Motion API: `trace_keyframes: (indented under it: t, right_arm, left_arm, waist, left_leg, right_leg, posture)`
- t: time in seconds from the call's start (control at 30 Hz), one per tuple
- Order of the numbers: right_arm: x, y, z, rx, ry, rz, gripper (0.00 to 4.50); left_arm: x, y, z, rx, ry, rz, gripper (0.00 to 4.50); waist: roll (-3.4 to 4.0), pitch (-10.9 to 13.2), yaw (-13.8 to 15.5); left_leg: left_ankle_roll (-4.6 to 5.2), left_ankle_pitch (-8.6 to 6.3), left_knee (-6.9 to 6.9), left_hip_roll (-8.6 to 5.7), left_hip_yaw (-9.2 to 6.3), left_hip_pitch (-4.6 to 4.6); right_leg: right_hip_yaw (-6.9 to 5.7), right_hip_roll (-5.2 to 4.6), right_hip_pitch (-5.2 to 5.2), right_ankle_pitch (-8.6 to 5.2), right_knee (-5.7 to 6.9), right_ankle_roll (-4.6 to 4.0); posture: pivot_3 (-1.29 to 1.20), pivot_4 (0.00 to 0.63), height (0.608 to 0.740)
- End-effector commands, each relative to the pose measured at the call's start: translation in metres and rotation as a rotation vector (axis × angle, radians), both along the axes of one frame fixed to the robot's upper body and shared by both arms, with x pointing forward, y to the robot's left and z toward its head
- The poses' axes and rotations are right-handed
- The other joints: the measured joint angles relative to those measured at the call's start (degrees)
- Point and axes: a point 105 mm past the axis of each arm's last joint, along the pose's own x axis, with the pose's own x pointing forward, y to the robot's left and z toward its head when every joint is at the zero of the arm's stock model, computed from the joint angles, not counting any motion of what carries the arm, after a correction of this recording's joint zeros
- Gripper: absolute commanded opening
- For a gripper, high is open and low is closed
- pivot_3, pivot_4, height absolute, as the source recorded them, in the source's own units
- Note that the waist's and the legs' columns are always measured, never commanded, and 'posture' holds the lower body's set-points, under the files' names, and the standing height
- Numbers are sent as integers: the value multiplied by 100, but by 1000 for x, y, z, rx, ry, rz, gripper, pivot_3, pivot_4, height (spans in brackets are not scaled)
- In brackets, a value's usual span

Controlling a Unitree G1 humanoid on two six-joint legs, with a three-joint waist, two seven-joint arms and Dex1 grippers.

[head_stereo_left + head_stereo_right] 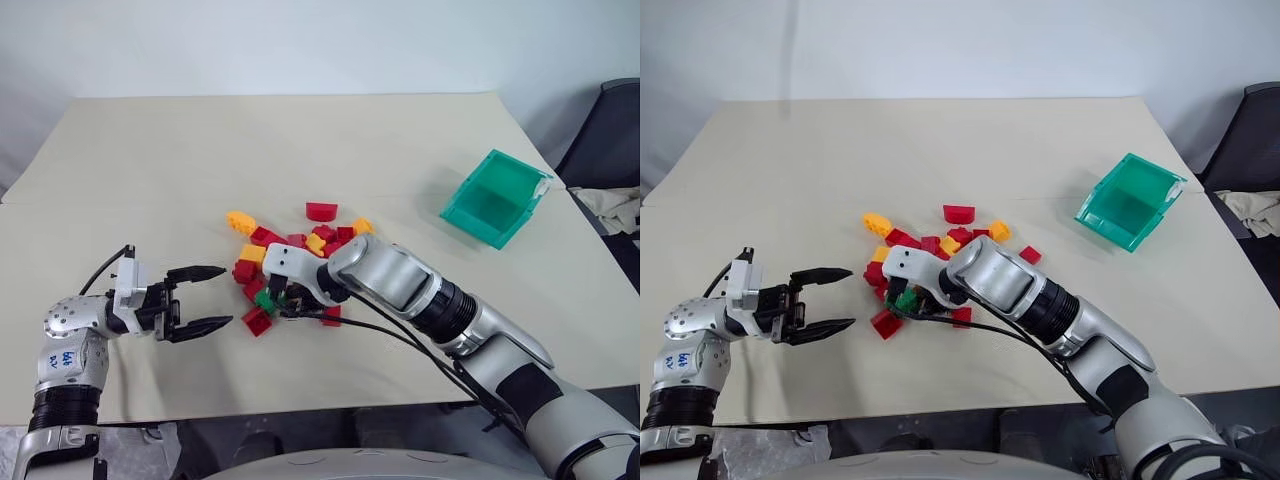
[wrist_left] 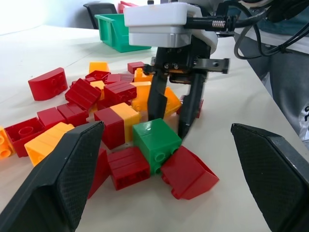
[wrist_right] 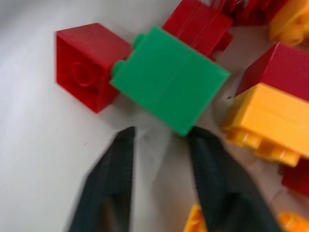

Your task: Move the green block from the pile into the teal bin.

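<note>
Right claw point(image 2: 173, 118) beside green block point(image 2: 157, 143)

Two head cameras look down across the counter point(image 1: 300, 150) at the pile point(image 1: 290, 255), the left wrist camera faces it low and level, and the right wrist camera hangs close over the green block point(image 3: 169, 79).

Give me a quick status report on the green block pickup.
Right claw down at green block, fingers not on it. Left claw open, clear. Block on table, red bricks touching it. Teal bin waiting.
</note>
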Motion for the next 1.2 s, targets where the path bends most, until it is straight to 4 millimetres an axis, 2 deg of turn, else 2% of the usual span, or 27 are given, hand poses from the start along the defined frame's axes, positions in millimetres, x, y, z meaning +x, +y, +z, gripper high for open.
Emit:
trace_keyframes:
  t: [0.03, 0.33, 0.5, 0.63, 0.73, 0.97, 1.2]
  right_arm:
    - [7, 6, 13, 53, -54, -6, 1113]
    - [13, 14, 21, 124, -20, -42, 1113]
    - [8, 23, 28, 185, 64, -65, 1113]
    - [0, 28, 30, 200, 21, 27, 1113]
    - [1, 30, 30, 204, 15, 10, 1691]
    - [7, 38, 29, 207, 13, -33, 3711]
    - [14, 39, 18, 155, 2, -58, 3711]
  left_arm:
    - [-2, 2, 11, -14, -60, 9, 4500]
    - [-3, 3, 10, -15, -61, 22, 4500]
    - [-3, 4, 10, -16, -62, 34, 4500]
    - [-2, 5, 10, -17, -64, 40, 4500]
    - [-1, 5, 11, -16, -66, 43, 4500]
    - [2, 5, 12, -17, -72, 48, 4500]
    - [5, 4, 12, -18, -77, 48, 4500]
  waist:
    - [0, 0, -1]
    - [1, 1, -5]
    - [2, 1, -8]
    - [2, 1, -7]
    - [2, 1, -9]
    - [2, 1, -50]
    - [2, 1, -81]
  left_leg:
    - [0, 0, 0, 0, 0, -1]
    - [1, -1, -2, -1, 0, -2]
    - [0, -1, -3, 0, 0, -2]
    - [0, -1, -3, 0, -1, -3]
    - [0, -2, -4, -1, -1, -3]
    - [0, -2, -5, 0, -2, -3]
    - [0, -2, -5, -1, -4, -2]
  right_leg:
    - [0, -1, 0, 0, -2, 0]
    - [-1, -2, 0, 0, -6, 0]
    - [-1, -3, 0, 0, -6, 0]
    - [-2, -5, 0, 0, -7, 0]
    - [-2, -5, 0, 0, -8, 0]
    - [-3, -5, 0, 0, -7, 0]
    - [-4, -8, 1, 0, -7, 0]
  posture:
    - [0, 150, 740]
    - [0, 150, 740]
    - [0, 150, 740]
    - [0, 150, 740]
    - [0, 150, 740]
    - [0, 150, 740]
    - [0, 150, 740]
